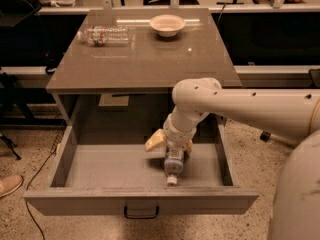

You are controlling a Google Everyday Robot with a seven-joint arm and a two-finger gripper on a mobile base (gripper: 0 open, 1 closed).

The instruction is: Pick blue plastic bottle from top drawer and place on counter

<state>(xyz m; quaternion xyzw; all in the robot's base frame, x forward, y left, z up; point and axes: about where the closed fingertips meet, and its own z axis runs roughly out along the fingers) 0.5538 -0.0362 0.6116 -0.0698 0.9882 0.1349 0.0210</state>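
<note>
The top drawer [140,201] is pulled out under the counter [145,59]. The blue plastic bottle [173,165] lies on its side on the drawer floor, right of centre, white cap toward the drawer front. My gripper [174,146] reaches down into the drawer from the right and sits over the bottle's base end, which it hides.
A clear bottle [106,35] with a red-and-blue label lies at the back left of the counter. A white bowl [167,24] stands at the back centre. A yellowish finger of the gripper shows in the drawer. A shoe [9,185] shows at the left.
</note>
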